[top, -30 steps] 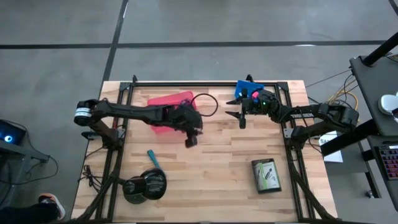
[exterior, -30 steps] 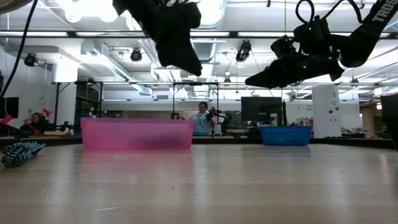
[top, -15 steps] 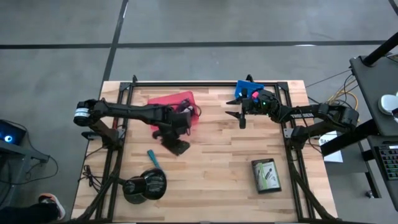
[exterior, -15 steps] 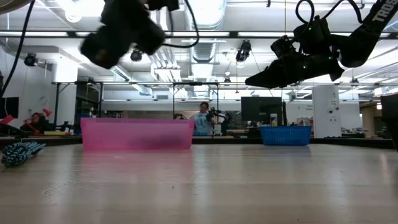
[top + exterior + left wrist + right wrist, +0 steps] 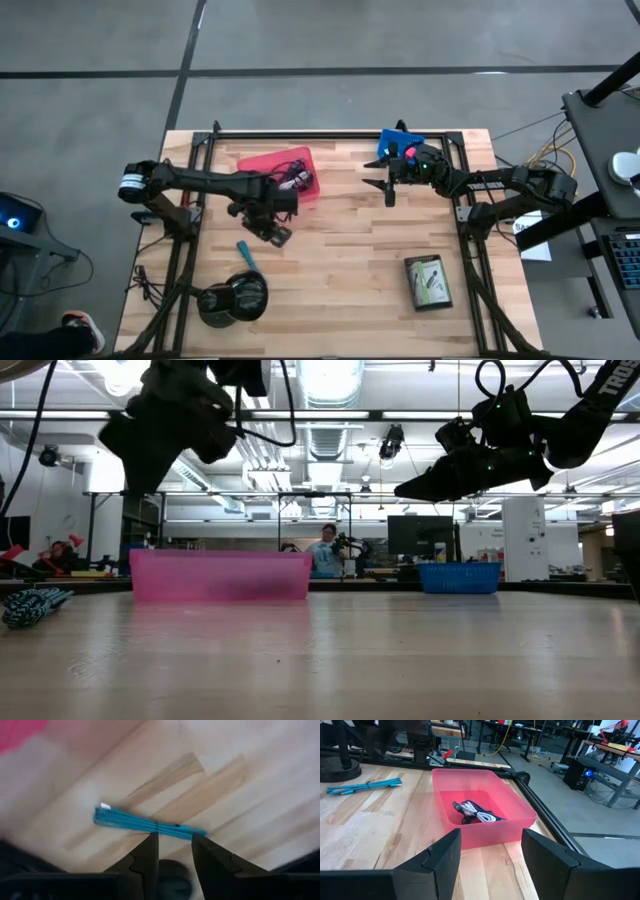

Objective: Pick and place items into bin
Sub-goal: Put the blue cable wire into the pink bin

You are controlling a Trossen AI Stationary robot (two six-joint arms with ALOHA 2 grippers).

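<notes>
A teal braided cord lies flat on the wooden table at the near left; it also shows in the left wrist view and the right wrist view. My left gripper hangs open above the table, pointing down, just right of the cord and touching nothing. The pink bin stands at the far left with purple, pale and black cords inside. A green packet lies flat at the near right. My right gripper hovers open and empty near the blue bin.
A big black round object sits at the near left edge, close to the teal cord. Black frame rails run along the table's far edge and both sides. Bare wood lies between the pink bin and the green packet.
My left gripper has moved from the pink bin's near right corner toward the table's near left, toward the teal cord. On the way it rolled about its own axis.
</notes>
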